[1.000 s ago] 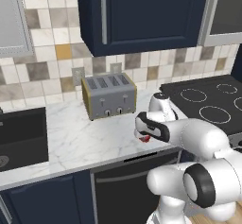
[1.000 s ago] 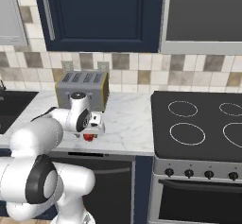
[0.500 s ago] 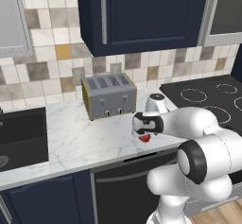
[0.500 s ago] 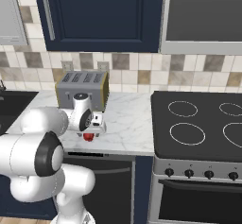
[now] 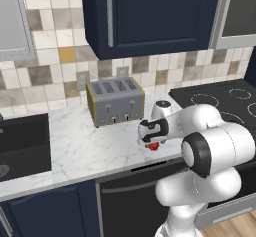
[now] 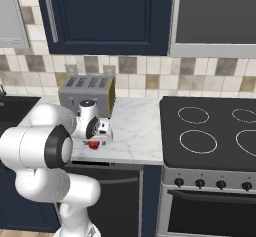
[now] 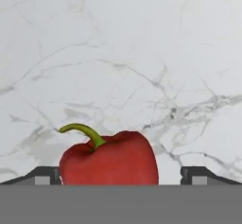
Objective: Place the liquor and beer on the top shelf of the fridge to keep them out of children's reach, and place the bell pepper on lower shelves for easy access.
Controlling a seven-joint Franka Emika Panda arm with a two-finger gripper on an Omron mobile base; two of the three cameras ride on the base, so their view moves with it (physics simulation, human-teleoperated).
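Observation:
The bell pepper (image 7: 109, 158), red with a curved green stem, sits on the white marble counter (image 7: 142, 53) near its front edge. In the left base view the bell pepper (image 5: 153, 145) is a small red spot under the hand. My gripper (image 7: 121, 176) is open and points down over it, one dark fingertip (image 7: 47, 176) beside the fruit's left flank and the other well off its right. From the sides, the gripper (image 5: 152, 141) (image 6: 94, 141) hangs just above the counter. The liquor, the beer and the fridge are out of view.
A grey toaster (image 5: 116, 101) (image 6: 87, 93) stands behind the gripper by the tiled wall. A black stove (image 6: 210, 131) lies to the right, a dark sink (image 5: 22, 148) to the left. Navy cabinets (image 5: 150, 16) hang overhead.
The arm's elbow has swung up and forward, while the gripper has stayed over the bell pepper, drifting slightly left. The pepper has not moved.

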